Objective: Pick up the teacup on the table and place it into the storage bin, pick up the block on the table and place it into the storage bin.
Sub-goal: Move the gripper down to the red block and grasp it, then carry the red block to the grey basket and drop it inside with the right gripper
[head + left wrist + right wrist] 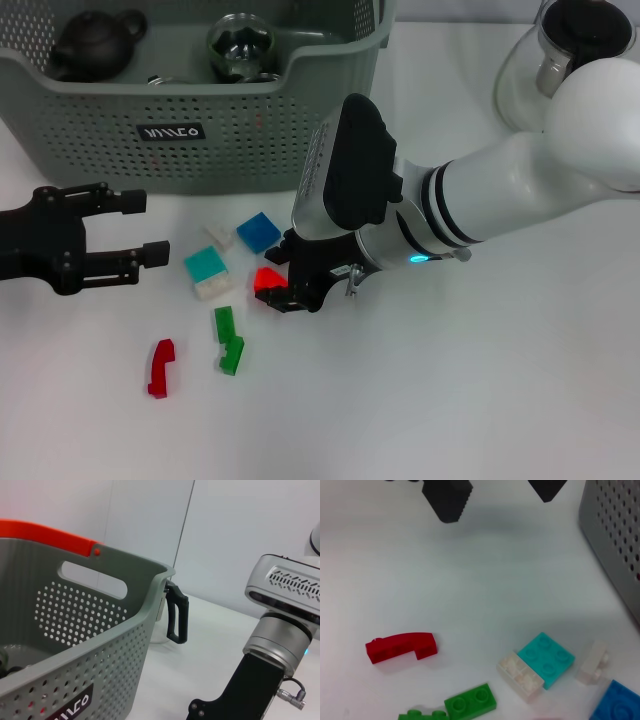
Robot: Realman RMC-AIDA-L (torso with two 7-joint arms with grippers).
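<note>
Head view: my right jaws lowered over small red block (closure hidden, cannot tell); left jaws open, empty, parked before storage bin.

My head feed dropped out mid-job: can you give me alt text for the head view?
The right gripper is down over a small red block among scattered blocks on the white table. The open left gripper waits before the grey-green perforated storage bin.
</note>
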